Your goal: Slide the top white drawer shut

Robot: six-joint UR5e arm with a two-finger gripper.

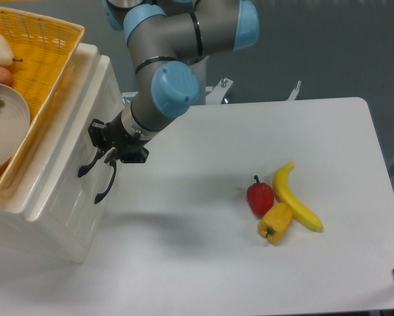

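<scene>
Nearly flush now, the top white drawer sits at the picture's 9 o'clock edge, its front all but level with the cabinet face below. The gripper presses at its black handle; the fingers are slightly apart. To finish well, I'd keep the push straight along the drawer's travel, toward 9 o'clock, steady and low-force. Far off at 4 o'clock lie 2 peppers and 1 banana.
</scene>
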